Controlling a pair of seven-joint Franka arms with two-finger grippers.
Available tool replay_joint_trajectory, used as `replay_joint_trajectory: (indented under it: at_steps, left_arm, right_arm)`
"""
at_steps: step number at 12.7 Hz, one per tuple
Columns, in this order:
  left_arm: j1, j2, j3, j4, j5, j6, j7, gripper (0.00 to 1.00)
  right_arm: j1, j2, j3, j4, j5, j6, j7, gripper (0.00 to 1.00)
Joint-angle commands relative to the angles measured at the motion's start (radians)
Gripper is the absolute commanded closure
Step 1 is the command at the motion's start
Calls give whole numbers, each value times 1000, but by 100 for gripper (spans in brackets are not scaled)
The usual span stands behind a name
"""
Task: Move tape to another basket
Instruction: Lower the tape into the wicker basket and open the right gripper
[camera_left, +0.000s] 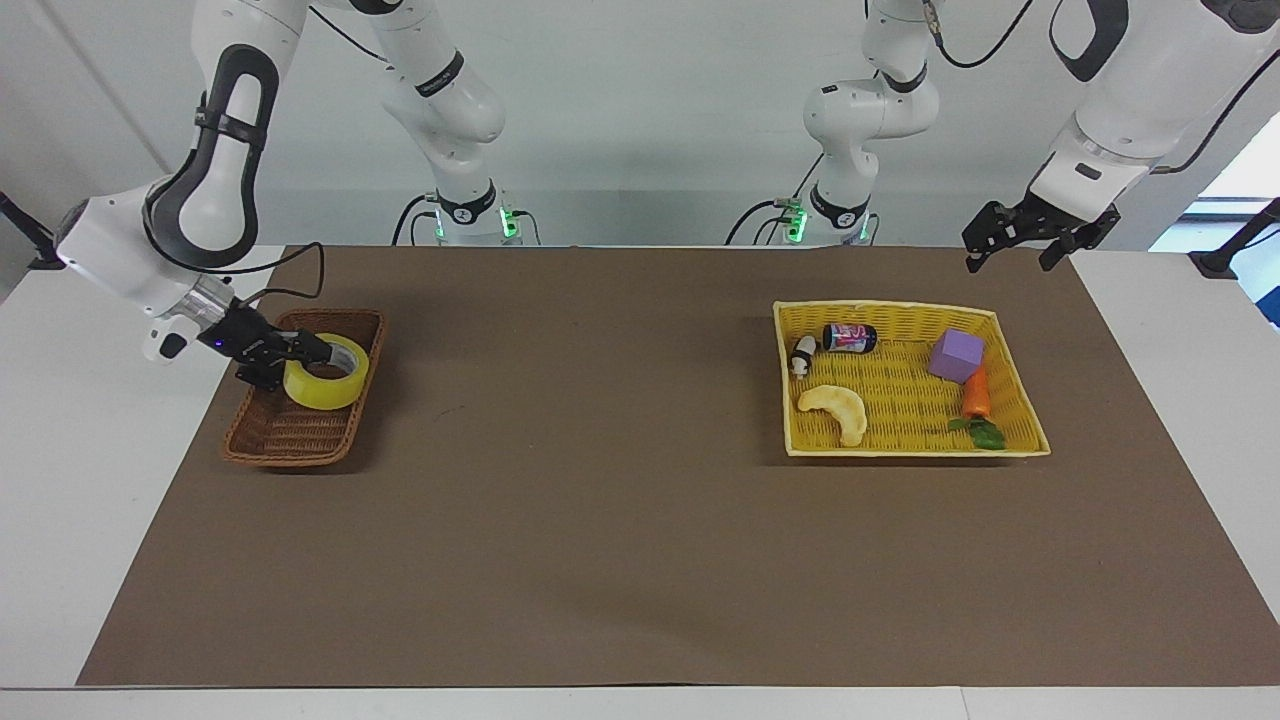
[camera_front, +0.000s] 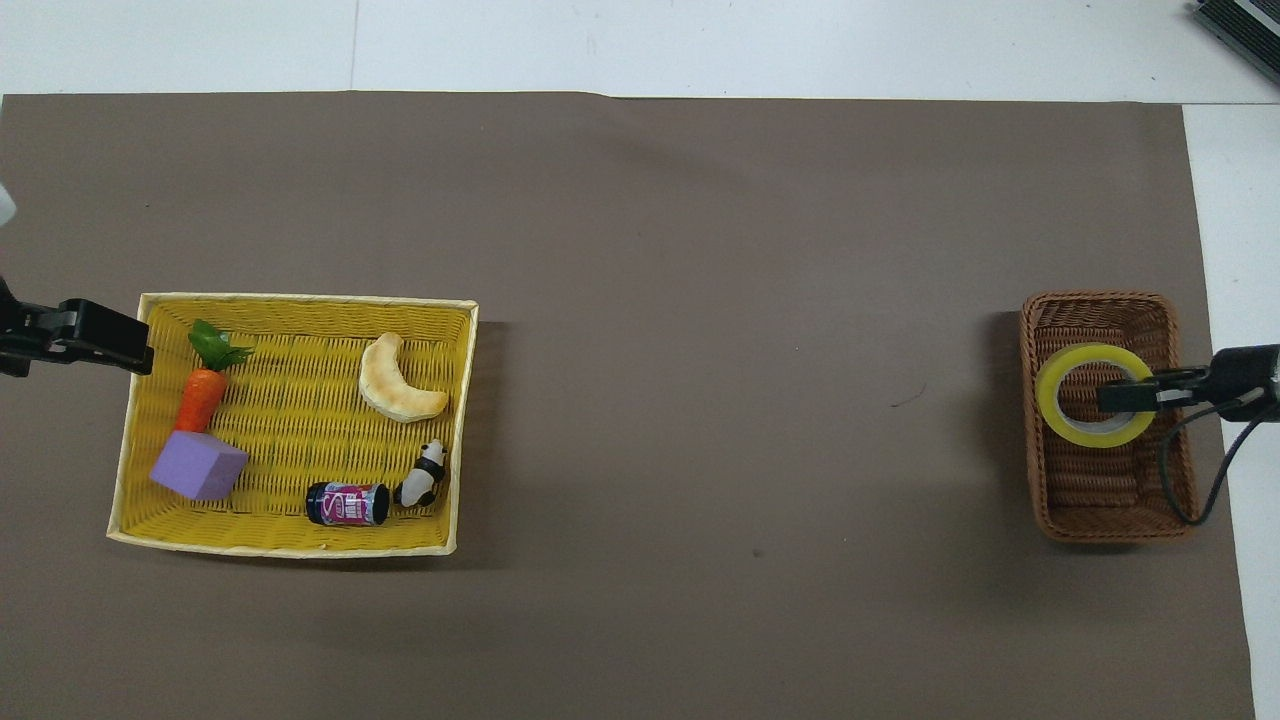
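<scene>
The yellow tape (camera_left: 322, 386) sits tilted in the brown wicker basket (camera_left: 290, 440) at the right arm's end of the table. My right gripper (camera_left: 300, 352) reaches into the basket and is shut on the roll's wall, with one finger inside the core. In the overhead view the tape (camera_front: 1058, 418) is in the middle of the basket (camera_front: 1110, 500), with the right gripper (camera_front: 1135, 397) on it. My left gripper (camera_left: 1010, 245) is open and empty, up in the air by the yellow tray's end; it also shows in the overhead view (camera_front: 80, 335).
A shallow yellow woven tray (camera_left: 900, 308) at the left arm's end holds a carrot (camera_left: 976, 392), a purple block (camera_left: 956, 355), a pale curved toy (camera_left: 838, 408), a small can (camera_left: 850, 338) and a panda figure (camera_left: 803, 355). Brown mat lies between the two baskets.
</scene>
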Motion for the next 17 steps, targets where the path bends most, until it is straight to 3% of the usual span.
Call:
replay_joint_trajectory:
  at_steps: [1,5,8,13,14,15,16,17]
  left_arm:
    - [-24,-4,32,10,4,-15,4,0]
    - [5,-5,37,10,4,-15,8,0]
    - [5,-5,37,10,4,-16,8,0]
    - [5,-5,37,10,4,-15,8,0]
    - [5,-5,37,10,4,-15,8,0]
    - [5,-5,37,10,4,-15,8,0]
    - [5,-5,37,10,4,-15,8,0]
    - [5,-5,37,10,4,-15,8,0]
  right_arm:
    - [-11,-1,10,35,24,-2,-47,100]
    - [-14,-9,2,46,-7,-74,37,100]
    - [-12,-37,2,-18,-146,-58,155,100]
    - [-12,-5,-1,-33,-186,21,131,96]
    - [-14,14,1,-33,-201,43,131,79]
    - [-14,24,1,-33,-202,61,126,53]
    - [-15,26,2,-26,-194,55,137,1]
    - [-17,35,4,-3,-183,49,138,0]
